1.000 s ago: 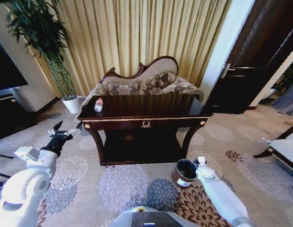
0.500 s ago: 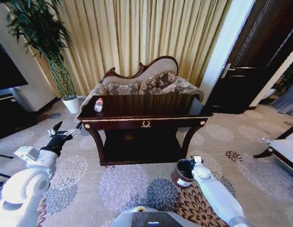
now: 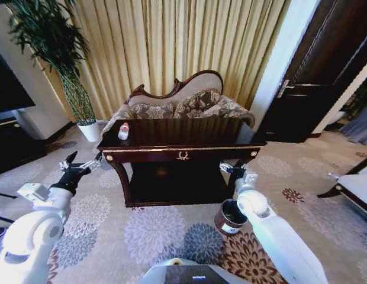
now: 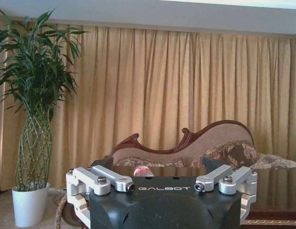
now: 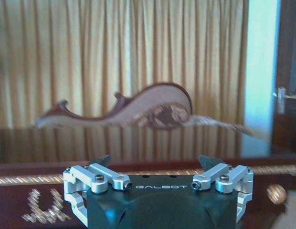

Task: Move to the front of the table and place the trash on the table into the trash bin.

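The dark glossy table [image 3: 171, 149] with gold trim stands ahead, and its top [image 5: 52, 143] and gold-trimmed edge also face the right wrist view. A small clear bottle with a red label [image 3: 123, 131], the trash, lies on its side on the table's left end. Its red part [image 4: 143, 171] peeks between the left fingers in the left wrist view. My left gripper [image 3: 86, 160] is open, hovering left of and above the table's left corner. My right gripper [image 3: 232, 169] is open by the table's right front leg, above the dark-brown trash bin [image 3: 231, 216] on the carpet.
An upholstered sofa [image 3: 180, 103] sits right behind the table, with curtains behind it. A tall potted plant [image 3: 71, 77] stands at the back left and a black TV cabinet [image 3: 12, 145] at the far left. A dark door [image 3: 325, 71] is at the right, near a chair corner [image 3: 355, 186].
My right arm has lifted from beside the trash bin's rim to the table's right front leg. The left arm, bottle and bin have not moved.
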### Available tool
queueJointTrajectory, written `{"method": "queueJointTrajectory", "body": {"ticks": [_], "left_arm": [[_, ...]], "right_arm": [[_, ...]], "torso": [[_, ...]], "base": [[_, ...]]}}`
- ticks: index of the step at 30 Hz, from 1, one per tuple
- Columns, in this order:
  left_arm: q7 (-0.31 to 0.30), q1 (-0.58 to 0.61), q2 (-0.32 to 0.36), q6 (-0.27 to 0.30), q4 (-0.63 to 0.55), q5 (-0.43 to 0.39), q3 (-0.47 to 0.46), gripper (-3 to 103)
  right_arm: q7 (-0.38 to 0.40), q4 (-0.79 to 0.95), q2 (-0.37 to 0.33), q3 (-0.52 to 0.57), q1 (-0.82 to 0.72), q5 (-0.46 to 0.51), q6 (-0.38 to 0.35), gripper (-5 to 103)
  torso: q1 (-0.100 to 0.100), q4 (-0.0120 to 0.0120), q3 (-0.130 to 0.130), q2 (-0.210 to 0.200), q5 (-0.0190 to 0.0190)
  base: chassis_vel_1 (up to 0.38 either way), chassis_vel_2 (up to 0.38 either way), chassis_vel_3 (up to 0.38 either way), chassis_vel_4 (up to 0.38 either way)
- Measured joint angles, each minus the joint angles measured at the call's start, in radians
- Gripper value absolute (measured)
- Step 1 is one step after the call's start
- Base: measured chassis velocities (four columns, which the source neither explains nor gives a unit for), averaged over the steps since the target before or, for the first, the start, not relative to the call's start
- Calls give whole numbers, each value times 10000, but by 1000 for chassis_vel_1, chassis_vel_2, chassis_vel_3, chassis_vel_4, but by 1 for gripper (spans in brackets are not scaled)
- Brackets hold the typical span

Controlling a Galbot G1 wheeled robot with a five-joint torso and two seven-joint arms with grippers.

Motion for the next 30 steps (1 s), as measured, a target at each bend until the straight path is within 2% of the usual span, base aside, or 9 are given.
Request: {"method": "queueJointTrajectory", "body": {"ticks": [6,13,30], "left_arm": [[-21,-12,8,18,-27,2,-13,100],[-165,-22,-13,164,-47,-5,-25,100],[-255,-69,214,406,35,-88,-183,100]], "right_arm": [[-35,859,-228,4,-91,250,-81,100],[-502,1520,-447,369,-599,234,-82,100],[-628,1814,-453,410,-754,161,-29,100]], "torso": [[-1,1,0,0,0],[0,0,0,0,0],[-1,1,0,0,0]], "base": [[0,0,0,0],[0,0,0,0],[-35,39,34,-37]]}}
